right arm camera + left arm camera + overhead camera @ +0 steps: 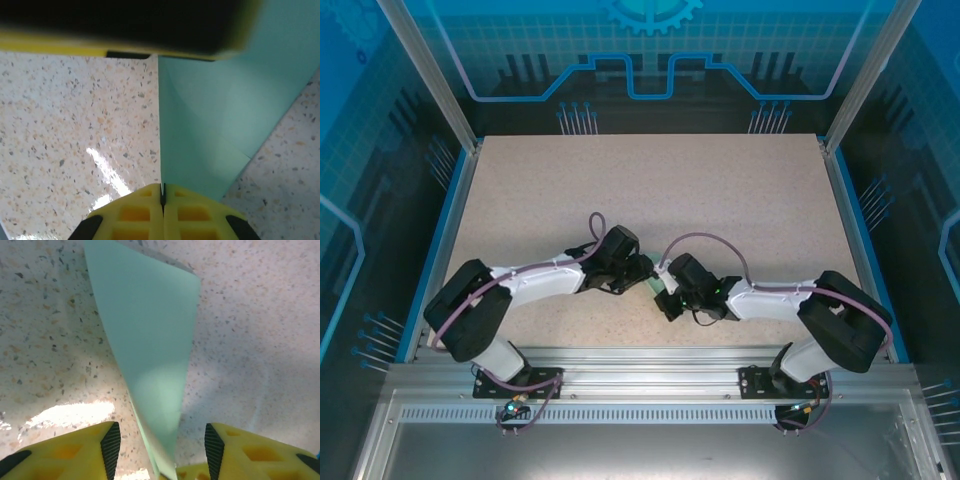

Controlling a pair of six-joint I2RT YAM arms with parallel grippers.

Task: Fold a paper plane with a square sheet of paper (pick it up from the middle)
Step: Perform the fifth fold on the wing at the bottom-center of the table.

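Both arms meet near the middle of the speckled tabletop (740,190), with the mint-green sheet of paper (150,335) between them, creased and standing partly up off the surface. Right fingers (135,212) are pressed flat together, pinching the sheet's edge (a crease runs straight up from the seam). Left fingers (75,452) stand apart, the sheet passing between them with a gap on each side, so no grip there.
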